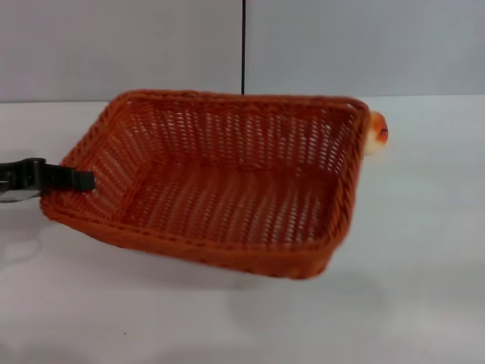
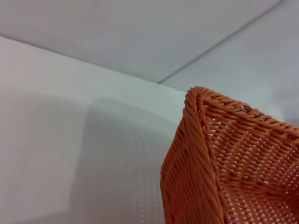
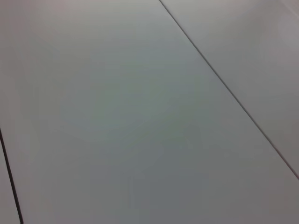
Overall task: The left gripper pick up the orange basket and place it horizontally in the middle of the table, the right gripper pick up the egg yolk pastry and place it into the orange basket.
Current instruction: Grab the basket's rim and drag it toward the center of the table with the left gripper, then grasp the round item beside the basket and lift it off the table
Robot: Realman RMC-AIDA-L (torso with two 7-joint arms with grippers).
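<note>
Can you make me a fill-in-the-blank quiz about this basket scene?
1. The left end effector grips the ____ of the orange basket.
2. The basket's inside is ____.
3. The egg yolk pastry shows past the basket's ____ corner.
4. The table is ____ in colour.

Answers: rim; empty; far right; white

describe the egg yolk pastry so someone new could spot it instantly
Start at the big orange basket held above the white table. Look just past its far corner on the robot's right. The egg yolk pastry peeks out there: a small cream ball with an orange-red patch, smooth where the basket is woven.
</note>
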